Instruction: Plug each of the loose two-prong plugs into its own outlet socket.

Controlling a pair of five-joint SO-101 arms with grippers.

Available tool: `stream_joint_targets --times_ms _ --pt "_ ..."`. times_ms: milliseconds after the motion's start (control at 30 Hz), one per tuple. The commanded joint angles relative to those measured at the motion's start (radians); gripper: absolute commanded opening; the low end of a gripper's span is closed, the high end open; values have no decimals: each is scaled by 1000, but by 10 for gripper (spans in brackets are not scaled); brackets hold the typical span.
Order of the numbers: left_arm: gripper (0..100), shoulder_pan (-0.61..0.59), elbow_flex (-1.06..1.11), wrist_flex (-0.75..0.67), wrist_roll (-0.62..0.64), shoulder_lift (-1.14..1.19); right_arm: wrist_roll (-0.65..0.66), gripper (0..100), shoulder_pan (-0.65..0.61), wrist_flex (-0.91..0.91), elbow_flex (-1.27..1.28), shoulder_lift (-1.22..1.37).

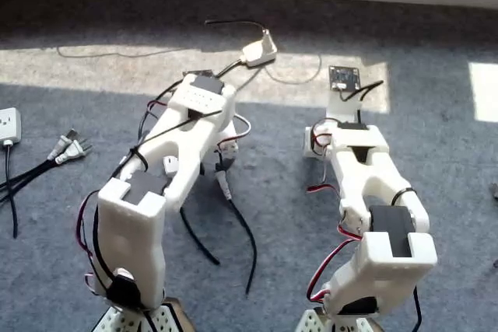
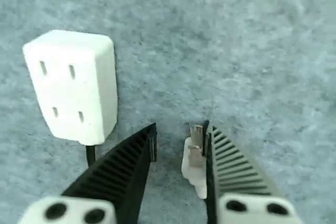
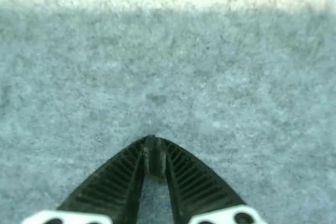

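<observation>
White plug (image 2: pixel 195 156): small, with two flat metal prongs; sits between the fingers of the left gripper (image 2: pixel 179 129), touching one finger, with a gap to the other finger.
Left gripper: fingers apart, not squeezing the plug yet.
Outlet block (image 2: pixel 71 85): white and boxy, with two pairs of thin slots on its face and a black cord out of the end near the gripper; lies on the grey carpet (image 2: pixel 252 51), ahead of the left gripper and off to the side of the finger with no plug on it.
Way to go: prongs point forward, away from the wrist; slots face up at the camera, not back at the prongs, so probably needs a turn and a slide sideways before any push.
Long side of plug: runs along the fingers, about the same way as the long side of the outlet block.
Nearer arm: left one, by far.
Right gripper (image 3: pixel 155 153): fingers pressed together, nothing between them, over carpet.
Other plugs (image 1: pixel 68 148): two more, loose on the carpet with black cords, well apart from both grippers, near another white outlet (image 1: pixel 6 124).
</observation>
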Motion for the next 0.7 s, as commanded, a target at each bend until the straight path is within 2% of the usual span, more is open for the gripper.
stream_joint_targets --times_ms 0,567,667 --pt "171 30 -2 23 12 -8 9 9 -1 2 -48 1" --pt "167 38 -13 -8 14 61 9 9 -1 2 -48 2" --pt "120 38 -21 -11 14 79 9 9 -1 2 -48 2"
